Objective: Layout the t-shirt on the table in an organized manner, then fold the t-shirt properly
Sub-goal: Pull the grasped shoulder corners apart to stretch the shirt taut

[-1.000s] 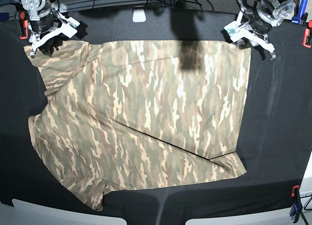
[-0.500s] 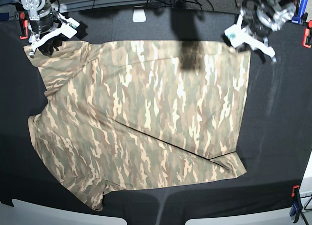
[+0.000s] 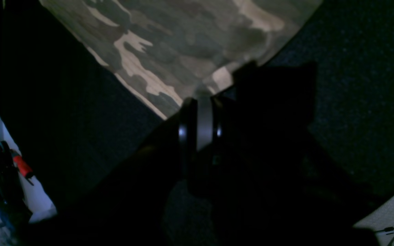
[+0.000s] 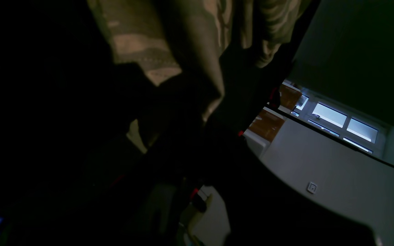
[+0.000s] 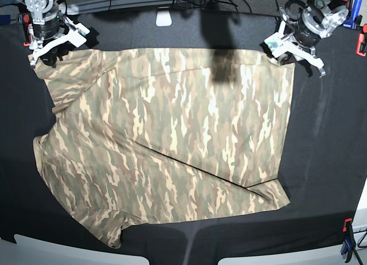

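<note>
The camouflage t-shirt (image 5: 166,139) lies spread across the black table (image 5: 327,139), with a diagonal fold line and a crumpled sleeve at the near left. My left gripper (image 5: 285,55) sits at the shirt's far right corner. In the left wrist view its dark fingers are closed together with the corner of the t-shirt (image 3: 183,41) at their tips. My right gripper (image 5: 49,54) is at the far left corner, shut on the cloth. In the right wrist view the t-shirt (image 4: 139,44) hangs in folds around the dark fingers.
Red clamps (image 5: 27,34) (image 5: 361,44) grip the table's far corners, and another clamp (image 5: 347,236) stands at the near right edge. A small white object (image 5: 164,16) and cables lie along the far edge. Bare black cloth runs down the right side.
My left gripper has swung in over the far right corner and closed on it. The right gripper has shifted slightly to the left, and the shirt's top edge has hardly moved.
</note>
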Robot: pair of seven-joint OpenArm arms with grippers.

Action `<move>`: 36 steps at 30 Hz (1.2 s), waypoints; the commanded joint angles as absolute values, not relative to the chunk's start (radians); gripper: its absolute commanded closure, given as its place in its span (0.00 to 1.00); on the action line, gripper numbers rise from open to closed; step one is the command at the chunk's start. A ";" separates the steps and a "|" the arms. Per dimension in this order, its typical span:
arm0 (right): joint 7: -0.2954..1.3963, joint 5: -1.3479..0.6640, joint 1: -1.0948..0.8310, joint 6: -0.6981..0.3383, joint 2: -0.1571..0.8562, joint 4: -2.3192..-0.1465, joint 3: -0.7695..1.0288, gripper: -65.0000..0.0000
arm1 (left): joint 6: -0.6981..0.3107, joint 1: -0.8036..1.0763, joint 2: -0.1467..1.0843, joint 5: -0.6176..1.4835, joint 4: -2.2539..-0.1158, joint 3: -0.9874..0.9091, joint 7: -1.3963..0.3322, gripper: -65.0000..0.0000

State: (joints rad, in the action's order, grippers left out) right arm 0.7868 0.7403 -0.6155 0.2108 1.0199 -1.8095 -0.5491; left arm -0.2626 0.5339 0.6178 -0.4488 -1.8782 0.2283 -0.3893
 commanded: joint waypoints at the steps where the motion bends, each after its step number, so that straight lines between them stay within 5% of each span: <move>1: 0.797 0.757 -0.616 0.233 1.039 -1.822 -0.544 1.00 | -0.250 0.532 0.629 -0.440 -1.891 0.224 -0.377 1.00; 36: 0.798 0.786 -0.616 0.234 1.039 -1.822 -0.544 1.00 | -0.250 0.532 0.630 -0.355 -1.891 0.224 -0.402 1.00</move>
State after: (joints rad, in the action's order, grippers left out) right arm 0.7868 0.7670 -0.6151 0.2138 1.0199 -1.8095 -0.5491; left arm -0.2623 0.5339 0.6178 -0.3565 -1.8782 0.2283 -0.4141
